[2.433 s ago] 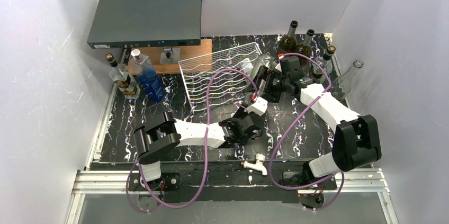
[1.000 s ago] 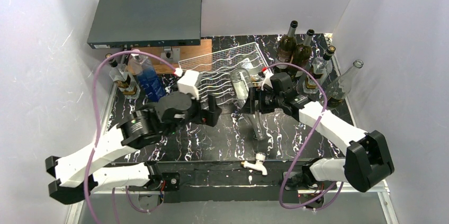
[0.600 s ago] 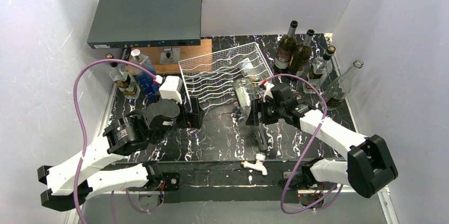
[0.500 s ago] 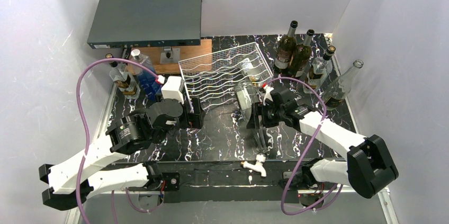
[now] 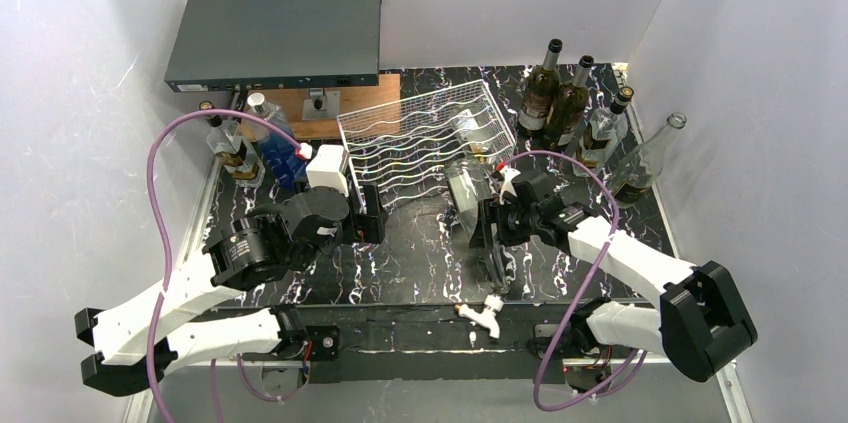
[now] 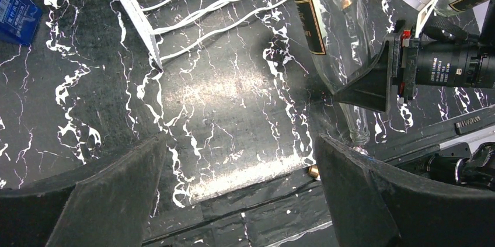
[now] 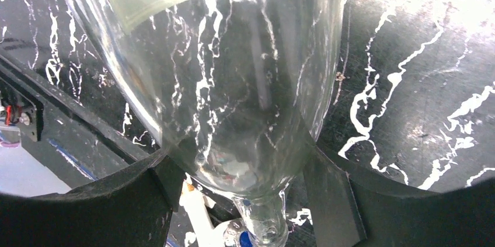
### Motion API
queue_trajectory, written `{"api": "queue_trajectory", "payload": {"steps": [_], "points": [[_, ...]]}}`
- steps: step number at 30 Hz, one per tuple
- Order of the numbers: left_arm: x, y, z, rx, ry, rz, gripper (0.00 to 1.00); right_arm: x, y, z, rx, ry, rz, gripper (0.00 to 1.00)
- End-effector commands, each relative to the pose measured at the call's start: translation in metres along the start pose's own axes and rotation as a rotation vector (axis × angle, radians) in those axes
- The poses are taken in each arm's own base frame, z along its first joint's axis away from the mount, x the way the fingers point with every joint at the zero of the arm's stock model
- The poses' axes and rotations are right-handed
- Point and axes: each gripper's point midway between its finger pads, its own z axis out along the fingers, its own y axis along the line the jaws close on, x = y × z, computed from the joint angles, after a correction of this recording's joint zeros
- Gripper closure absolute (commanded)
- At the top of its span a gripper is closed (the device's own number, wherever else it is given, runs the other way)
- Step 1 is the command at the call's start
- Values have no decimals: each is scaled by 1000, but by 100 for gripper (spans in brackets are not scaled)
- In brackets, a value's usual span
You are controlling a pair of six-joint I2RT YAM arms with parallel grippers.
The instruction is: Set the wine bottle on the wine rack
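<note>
A clear glass wine bottle [image 5: 466, 191] slants over the dark marble table, base toward the wine rack [image 5: 425, 138], neck toward the near edge. My right gripper [image 5: 487, 228] is shut on its shoulder. In the right wrist view both fingers [image 7: 330, 191] press the glass of the wine bottle [image 7: 233, 83]. My left gripper [image 5: 369, 215] hangs open and empty just off the rack's near-left corner. Its wrist view shows the wine bottle [image 6: 327, 31], the wine rack [image 6: 192, 7] and bare table between its open fingers [image 6: 117, 194].
A dark grey metal box [image 5: 275, 33] rests on a wooden block [image 5: 322, 111] at the back left. A blue bottle [image 5: 285, 155] and a small bottle [image 5: 232, 148] stand left of the rack. Several bottles [image 5: 570, 93] stand at the back right. A white fitting [image 5: 485, 311] lies at the near edge.
My right gripper has carried the bottle from the rack's right side toward the near edge, tightening on it. The left gripper has drawn back leftward and opened.
</note>
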Motion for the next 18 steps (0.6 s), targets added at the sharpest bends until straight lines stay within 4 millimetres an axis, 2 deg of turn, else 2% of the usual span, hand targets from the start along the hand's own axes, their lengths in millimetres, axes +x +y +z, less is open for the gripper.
{"api": "queue_trajectory", "payload": {"steps": [1, 7, 13, 18], "points": [[-9, 1, -5, -6, -15, -33, 2, -26, -8, -8, 61, -115, -23, 99], [-10, 0, -6, -2, -15, -35, 2, -20, -14, -18, 101, -99, -43, 99], [-9, -2, -5, 0, -11, -34, 2, -21, -20, -2, 107, -98, -53, 99], [-8, 0, -5, -6, -13, -41, 2, -27, -22, 3, 115, -163, -92, 99]]}}
